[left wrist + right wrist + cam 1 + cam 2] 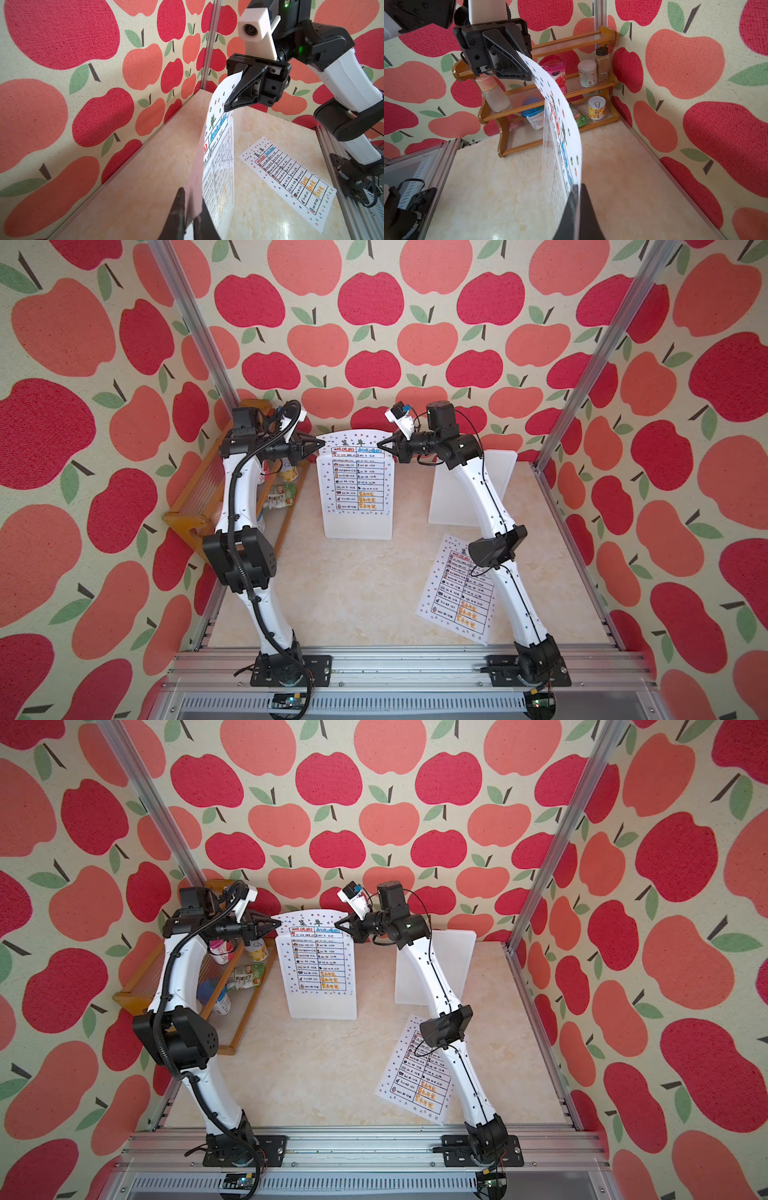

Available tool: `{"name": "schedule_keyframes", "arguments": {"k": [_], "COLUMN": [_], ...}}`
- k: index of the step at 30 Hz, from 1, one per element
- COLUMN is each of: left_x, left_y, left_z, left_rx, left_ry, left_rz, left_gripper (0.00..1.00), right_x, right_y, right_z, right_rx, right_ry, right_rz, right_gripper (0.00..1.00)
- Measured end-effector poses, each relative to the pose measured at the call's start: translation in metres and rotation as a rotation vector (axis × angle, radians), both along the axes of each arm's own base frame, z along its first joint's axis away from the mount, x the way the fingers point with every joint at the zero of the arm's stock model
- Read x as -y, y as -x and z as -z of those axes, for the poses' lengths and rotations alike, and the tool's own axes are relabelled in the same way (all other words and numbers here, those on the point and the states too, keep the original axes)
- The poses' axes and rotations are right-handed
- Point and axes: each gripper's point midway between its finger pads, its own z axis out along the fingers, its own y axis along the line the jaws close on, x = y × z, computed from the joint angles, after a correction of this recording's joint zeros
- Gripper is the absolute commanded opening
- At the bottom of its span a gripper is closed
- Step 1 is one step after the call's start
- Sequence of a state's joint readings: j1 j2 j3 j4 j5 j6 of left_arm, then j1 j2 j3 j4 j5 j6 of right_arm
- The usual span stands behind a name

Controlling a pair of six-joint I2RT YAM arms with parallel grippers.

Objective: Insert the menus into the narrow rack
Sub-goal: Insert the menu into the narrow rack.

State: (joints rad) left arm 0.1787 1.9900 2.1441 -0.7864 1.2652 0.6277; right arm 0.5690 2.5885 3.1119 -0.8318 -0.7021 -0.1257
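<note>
First menu [359, 483] is being held upright in the narrow rack [357, 531] in both top views. Its lower part is sitting inside the clear pocket and the title strip is sticking out above the rack's top edge. The corner above the rack's left side is being pinched by the left gripper [322, 443], jaws closed on the paper. The corner above the rack's right side is being pinched by the right gripper [379, 444], also closed on the sheet (paper is bowing between the two in the wrist views). Second menu [457, 605] is lying flat on the table [353, 593], in front of the rack and to its right, apart from it, partly being covered by the right arm. A white stand [505, 472] is standing near the rack's right side. A wooden shelf [187, 514] with jars is standing to the rack's left.
</note>
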Motion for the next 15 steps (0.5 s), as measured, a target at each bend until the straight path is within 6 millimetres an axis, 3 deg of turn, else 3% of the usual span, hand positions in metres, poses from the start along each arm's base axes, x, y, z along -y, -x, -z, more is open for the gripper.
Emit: {"name": "schedule_keyframes", "arguments": {"k": [15], "left_x": [0.0], "left_y": [0.0], "left_z": [0.018], "left_rx": [-0.051], "left_ry": [0.008], "left_rz": [0.001], "left_gripper": [0.11], "right_x": [0.001], "right_y": [0.006], "right_z": [0.006], "right_rx": [-0.032], "right_ry": [0.017], "right_rz": [-0.02], "right_gripper": [0.0]}}
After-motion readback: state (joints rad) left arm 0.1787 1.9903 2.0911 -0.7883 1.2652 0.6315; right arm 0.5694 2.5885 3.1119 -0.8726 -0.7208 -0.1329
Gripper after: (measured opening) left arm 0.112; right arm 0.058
